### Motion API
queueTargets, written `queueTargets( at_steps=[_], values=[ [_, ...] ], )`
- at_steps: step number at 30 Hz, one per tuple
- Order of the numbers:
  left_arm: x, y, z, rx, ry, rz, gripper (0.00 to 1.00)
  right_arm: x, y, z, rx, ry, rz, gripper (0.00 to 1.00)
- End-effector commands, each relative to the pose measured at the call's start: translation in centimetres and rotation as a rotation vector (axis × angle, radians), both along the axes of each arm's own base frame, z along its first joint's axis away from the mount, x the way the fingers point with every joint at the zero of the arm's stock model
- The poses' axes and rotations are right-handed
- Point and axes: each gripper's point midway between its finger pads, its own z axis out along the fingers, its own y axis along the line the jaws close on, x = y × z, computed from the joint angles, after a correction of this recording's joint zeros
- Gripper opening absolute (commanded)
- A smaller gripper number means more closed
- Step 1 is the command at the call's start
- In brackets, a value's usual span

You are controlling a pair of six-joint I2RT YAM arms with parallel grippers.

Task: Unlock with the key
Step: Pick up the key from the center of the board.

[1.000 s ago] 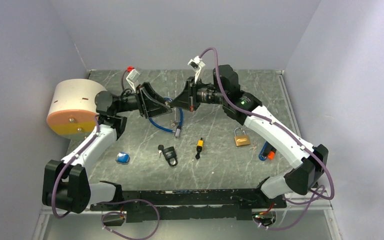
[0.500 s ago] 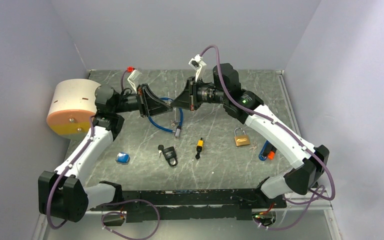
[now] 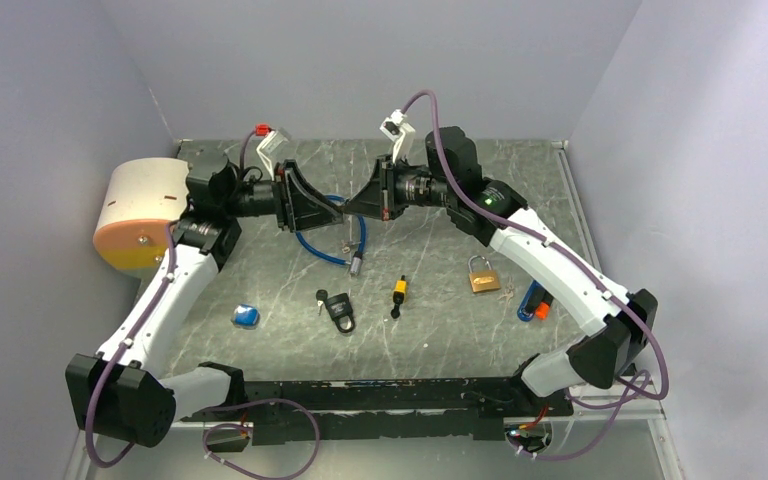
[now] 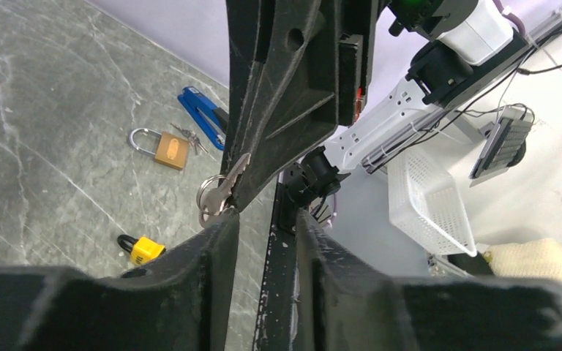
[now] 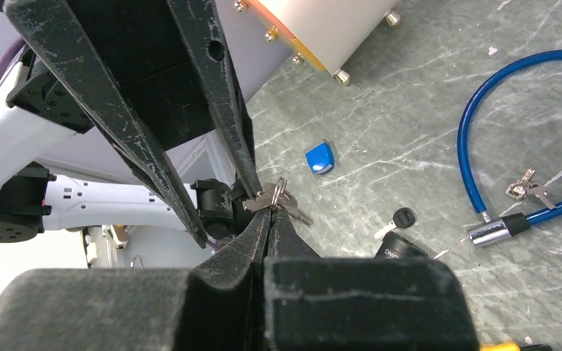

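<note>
My right gripper (image 5: 271, 212) is shut on a small bunch of silver keys (image 5: 276, 196) on a ring, held in the air over the table's middle (image 3: 346, 228). My left gripper (image 4: 265, 219) faces it tip to tip and stands open. The keys (image 4: 216, 194) hang just outside its left fingertip (image 4: 223, 223), with nothing between the fingers. On the table lie a brass padlock (image 3: 482, 276), a yellow padlock (image 3: 399, 292), a black padlock (image 3: 340, 308) with its own key, and a blue cable lock (image 3: 325, 240). Which lock the held keys fit does not show.
A large cream and yellow roll (image 3: 145, 215) stands at the left edge, close to my left arm. A small blue lock (image 3: 246, 316) lies front left, a blue and orange item (image 3: 535, 303) front right. Loose keys lie by the cable lock (image 5: 523, 186). Grey walls enclose the table.
My left arm's elbow has swung out to the left and its wrist has turned. The right gripper has stayed where it was, still holding the keys.
</note>
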Motion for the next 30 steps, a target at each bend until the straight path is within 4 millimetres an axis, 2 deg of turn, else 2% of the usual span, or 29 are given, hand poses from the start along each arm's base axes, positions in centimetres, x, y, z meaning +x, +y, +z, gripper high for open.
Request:
queueTargets(
  at_steps=[1, 6, 19, 21, 28, 30],
  values=[
    [-0.2, 0.0, -0.3, 0.006, -0.014, 0.005, 0.48, -0.1, 0.3, 1.4, 0.046, -0.015, 0.015, 0.00],
    [0.2, 0.1, -1.0, 0.021, -0.021, 0.033, 0.70, -0.2, 0.4, 1.6, 0.047, -0.005, 0.021, 0.00],
    [1.2, 0.6, -2.3, 0.059, -0.095, 0.126, 0.75, -0.6, 0.6, 1.9, 0.065, 0.024, 0.042, 0.00],
    [1.0, 0.6, -2.3, 0.051, -0.099, 0.115, 0.75, -0.7, 0.7, 2.1, 0.070, 0.028, 0.044, 0.00],
    [0.9, 0.1, -1.8, -0.026, -0.093, 0.082, 0.51, -0.8, 0.9, 2.0, 0.071, 0.052, 0.058, 0.00],
    [1.0, 0.0, -1.6, -0.038, -0.092, 0.078, 0.48, -0.8, 0.9, 1.9, 0.071, 0.061, 0.059, 0.00]
  ],
)
